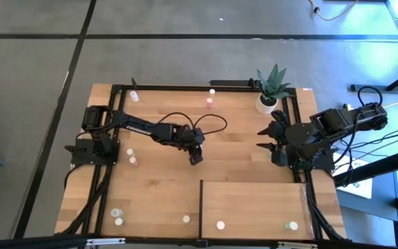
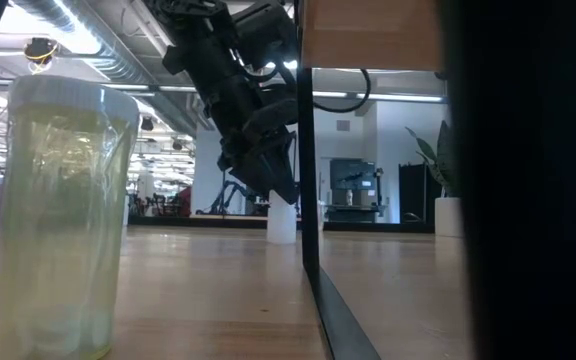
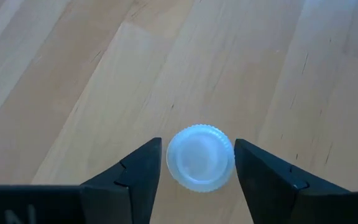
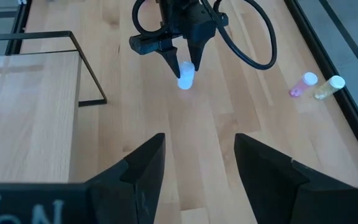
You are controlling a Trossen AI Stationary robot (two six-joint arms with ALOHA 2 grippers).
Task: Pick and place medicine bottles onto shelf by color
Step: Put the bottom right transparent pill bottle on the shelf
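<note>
Now upright white bottle (image 3: 199,157) stands between left end effector (image 3: 197,174) fingers, untouched

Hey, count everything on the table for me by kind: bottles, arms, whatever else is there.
Small round plastic medicine bottles: 11 that I can make out, counting the one at the left gripper
Dark robot arms: 2
Pale wood shelf panel: 1
Green potted plant in a white pot: 1
Total: 15

Whitish ribbed-cap bottle (image 3: 199,157) on pale planked tabletop (image 3: 104,81), dark gripper (image 3: 197,180).
</note>
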